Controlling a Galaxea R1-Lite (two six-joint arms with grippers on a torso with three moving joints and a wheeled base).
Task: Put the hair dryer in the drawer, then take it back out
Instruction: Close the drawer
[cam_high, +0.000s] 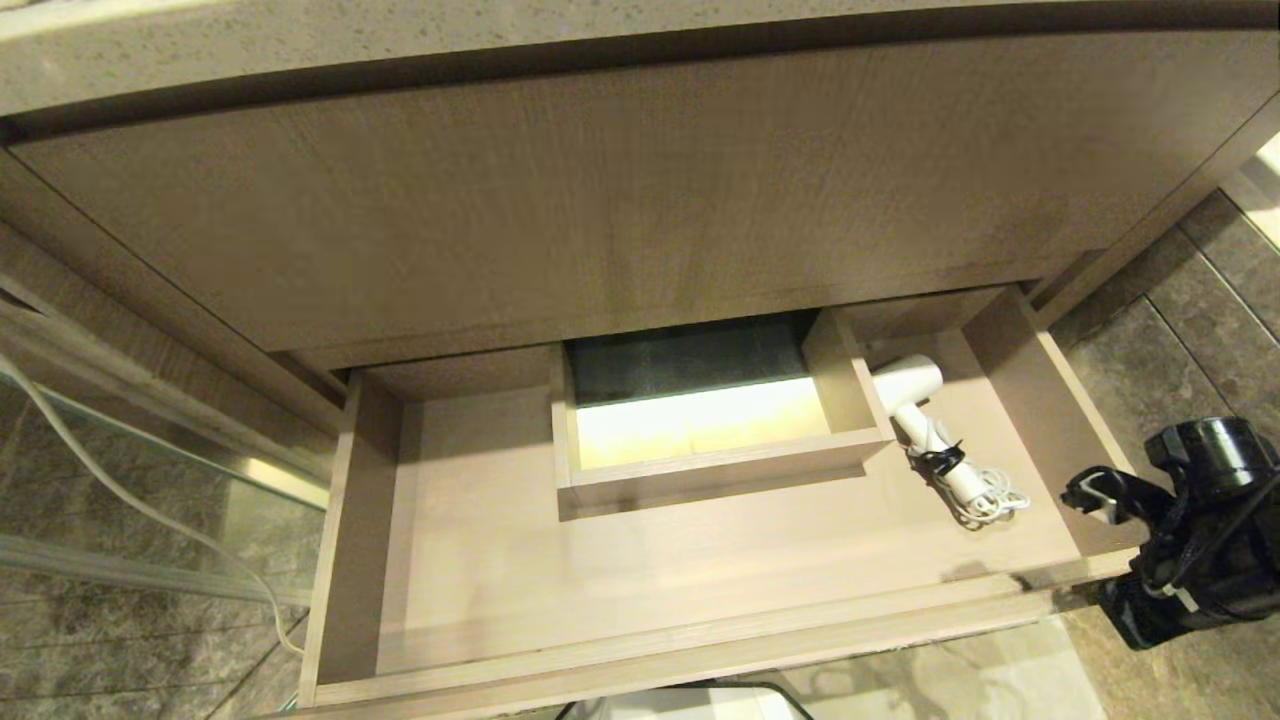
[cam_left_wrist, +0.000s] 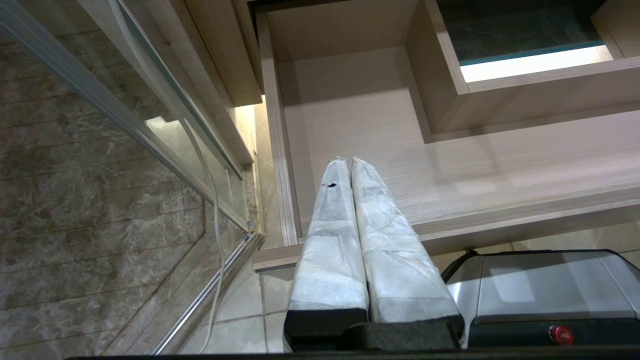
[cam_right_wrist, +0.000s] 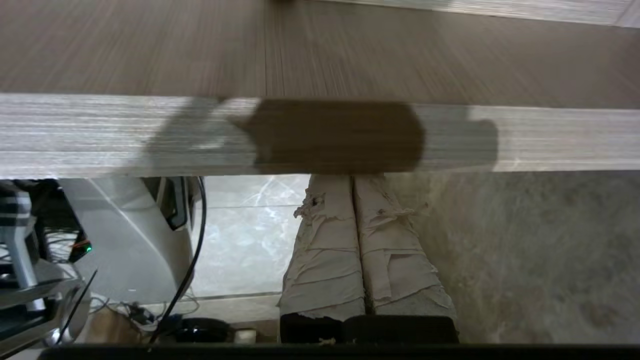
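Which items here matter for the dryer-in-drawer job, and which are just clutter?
Job:
- hair dryer, lying in the open drawer, right of the boxed cutout
- right gripper, fingers shut, empty, outside the drawer front

Lying about:
- loose white cable on the floor, left
- glass panel

The dryer (cam_high: 915, 395) barrel's rear end is in plain view right of the boxed cutout (cam_high: 720, 460) in the drawer (cam_high: 640, 600). The right arm (cam_high: 1190, 540) is cut off by the head view's right edge. In the right wrist view, the fingertips (cam_right_wrist: 330, 182) are hidden beneath the drawer front, which is blurred.

Matt wood-grain drawer (cam_high: 700, 570), glossy-white hair dryer (cam_high: 925, 415)
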